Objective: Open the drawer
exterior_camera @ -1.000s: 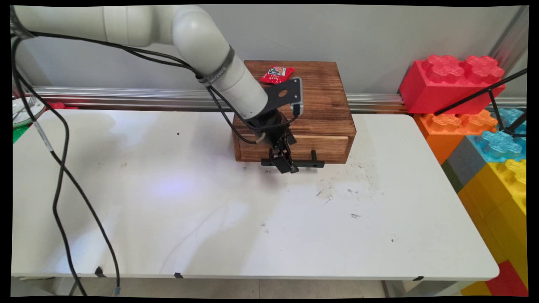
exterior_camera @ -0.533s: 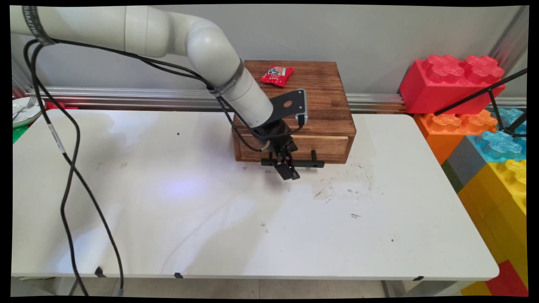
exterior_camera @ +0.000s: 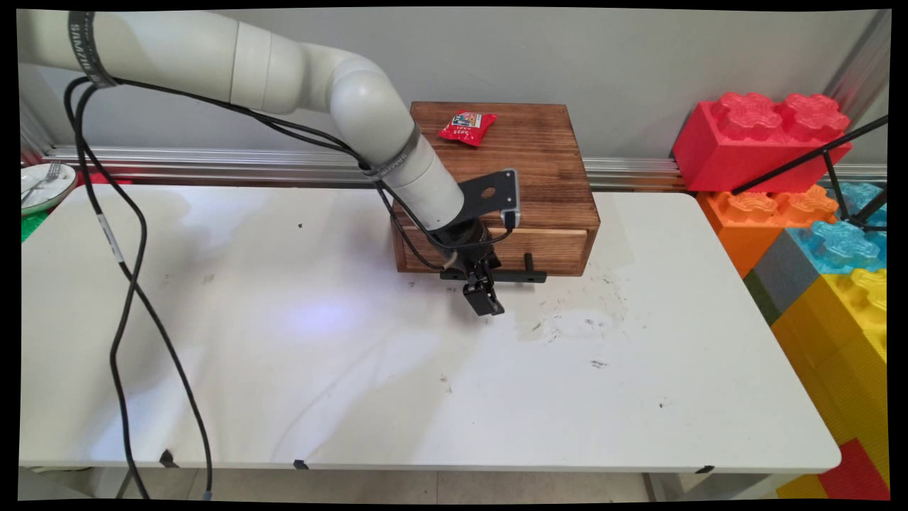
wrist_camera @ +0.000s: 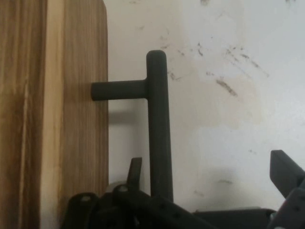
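A dark wooden box stands at the table's far side, its light-wood drawer front closed. The drawer's black bar handle sticks out on two posts; in the hand view the handle runs upright beside the drawer face. My gripper hangs low in front of the handle's left half. In the hand view my gripper is open: one fingertip sits between bar and drawer, the other finger stands far off. A red snack packet lies on the box's top.
Big toy blocks, red, orange, blue and yellow, are stacked off the table's right end. A plate with a fork sits at the far left. Black cables hang over the table's left part.
My gripper has slid from the handle's level toward the table's near side and lower. The arm has swung a little right. The drawer and the packet have not moved.
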`<state>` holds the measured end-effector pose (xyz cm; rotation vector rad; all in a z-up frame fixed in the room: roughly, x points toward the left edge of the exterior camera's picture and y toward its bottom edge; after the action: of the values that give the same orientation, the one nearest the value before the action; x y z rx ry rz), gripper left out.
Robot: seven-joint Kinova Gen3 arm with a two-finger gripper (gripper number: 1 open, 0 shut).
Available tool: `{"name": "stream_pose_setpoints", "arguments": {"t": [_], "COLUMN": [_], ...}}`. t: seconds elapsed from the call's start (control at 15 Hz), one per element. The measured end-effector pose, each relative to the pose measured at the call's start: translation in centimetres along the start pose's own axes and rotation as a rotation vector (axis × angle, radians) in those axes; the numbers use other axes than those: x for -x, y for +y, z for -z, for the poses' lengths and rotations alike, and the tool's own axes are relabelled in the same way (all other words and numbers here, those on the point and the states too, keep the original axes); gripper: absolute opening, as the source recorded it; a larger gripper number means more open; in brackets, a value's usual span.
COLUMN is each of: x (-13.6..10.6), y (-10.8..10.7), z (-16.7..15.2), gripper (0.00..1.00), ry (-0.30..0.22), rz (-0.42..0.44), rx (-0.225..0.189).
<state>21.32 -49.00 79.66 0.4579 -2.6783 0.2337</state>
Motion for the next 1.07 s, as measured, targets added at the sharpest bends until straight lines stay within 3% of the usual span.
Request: {"name": "stream_pose_setpoints", "arguments": {"t": [1.07], "x": [0.1], "y": [0.7], "z": [-2.4], "gripper": [1.0], "ry": [0.004], "rz": [-0.012], "rx": [0.002]}}
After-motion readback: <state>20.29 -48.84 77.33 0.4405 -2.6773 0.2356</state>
